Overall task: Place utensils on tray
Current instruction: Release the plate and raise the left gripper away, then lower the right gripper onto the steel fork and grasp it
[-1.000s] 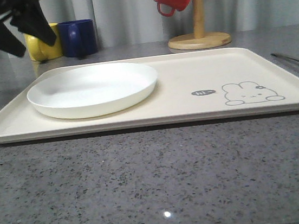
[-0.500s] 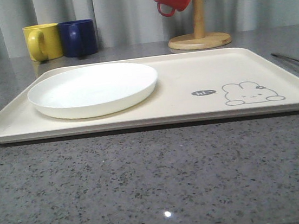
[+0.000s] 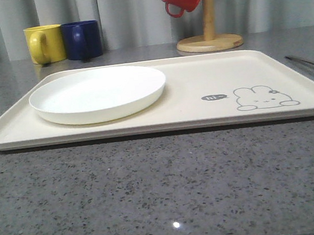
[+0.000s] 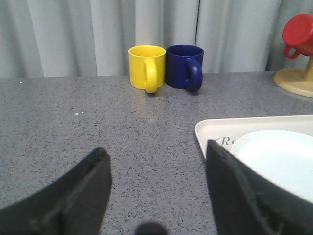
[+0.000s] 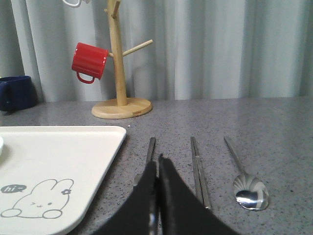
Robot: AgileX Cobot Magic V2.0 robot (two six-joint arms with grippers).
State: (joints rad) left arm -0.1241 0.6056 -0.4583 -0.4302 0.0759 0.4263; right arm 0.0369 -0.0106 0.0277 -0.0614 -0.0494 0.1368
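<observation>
My right pincer, clenched, perhaps on the fork, lies along its handle, tray just leftward.

Plate on tray; utensils beside.

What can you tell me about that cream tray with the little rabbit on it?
The tray is a large, flat, cream rectangle with rounded corners and a low raised rim, matte and plastic-looking. A grey rabbit drawing with a small "hi" bubble is printed near its right front corner, and some script shows at another corner in the left wrist view. It lies level on the speckled grey table. A round white plate sits on its left half; the rest is bare. No cutlery is on it.
</observation>
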